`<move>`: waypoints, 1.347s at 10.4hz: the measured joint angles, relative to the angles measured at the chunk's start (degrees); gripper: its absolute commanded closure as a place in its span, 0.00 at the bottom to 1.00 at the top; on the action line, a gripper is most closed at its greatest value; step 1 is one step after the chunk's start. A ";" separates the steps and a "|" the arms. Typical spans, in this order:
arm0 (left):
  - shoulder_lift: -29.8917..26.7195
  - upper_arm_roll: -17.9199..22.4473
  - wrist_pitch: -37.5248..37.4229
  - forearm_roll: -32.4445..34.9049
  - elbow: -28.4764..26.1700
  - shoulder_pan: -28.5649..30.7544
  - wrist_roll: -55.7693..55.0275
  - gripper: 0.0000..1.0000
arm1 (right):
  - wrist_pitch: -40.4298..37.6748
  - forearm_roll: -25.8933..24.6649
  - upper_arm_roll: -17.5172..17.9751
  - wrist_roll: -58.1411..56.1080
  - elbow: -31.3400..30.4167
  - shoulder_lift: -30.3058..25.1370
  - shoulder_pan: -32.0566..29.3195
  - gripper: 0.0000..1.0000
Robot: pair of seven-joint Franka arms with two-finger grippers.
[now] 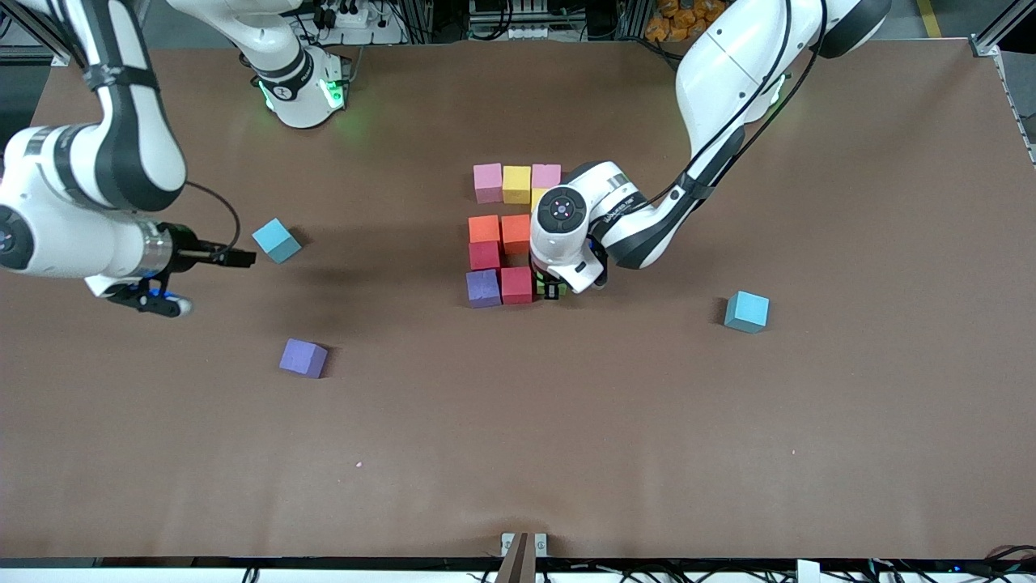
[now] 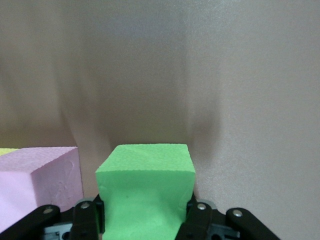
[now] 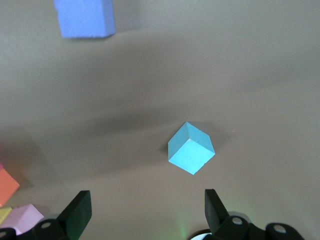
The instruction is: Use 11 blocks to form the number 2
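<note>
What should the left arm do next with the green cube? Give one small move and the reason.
Probably open the left gripper and lift straight up. It is shut on the green cube, which appears set down beside the red cube, ending the bottom row after the purple cube. The right gripper waits open over the table.

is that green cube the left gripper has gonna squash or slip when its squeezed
Probably squashes a little: the green cube looks like matte foam, and its sides seem slightly pinched where the left gripper clamps it. Slipping seems unlikely, since that grainy surface should grip the fingers. It is likely light, and its flat faces should sit without rolling.
</note>
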 measured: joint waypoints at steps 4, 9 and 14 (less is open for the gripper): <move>0.35 0.08 0.00 0.11 1.11 -0.01 0.06 0.46 | 2.27 -0.28 0.47 -6.23 -1.84 -5.89 -0.25 0.00; 1.43 0.08 0.00 0.20 2.11 -0.27 0.07 0.46 | 3.49 -5.73 2.35 -7.08 3.41 -7.48 1.68 0.00; 2.24 0.09 0.00 0.21 3.42 -0.78 0.07 0.00 | -7.15 -6.12 2.37 -7.27 15.04 -7.84 3.02 0.00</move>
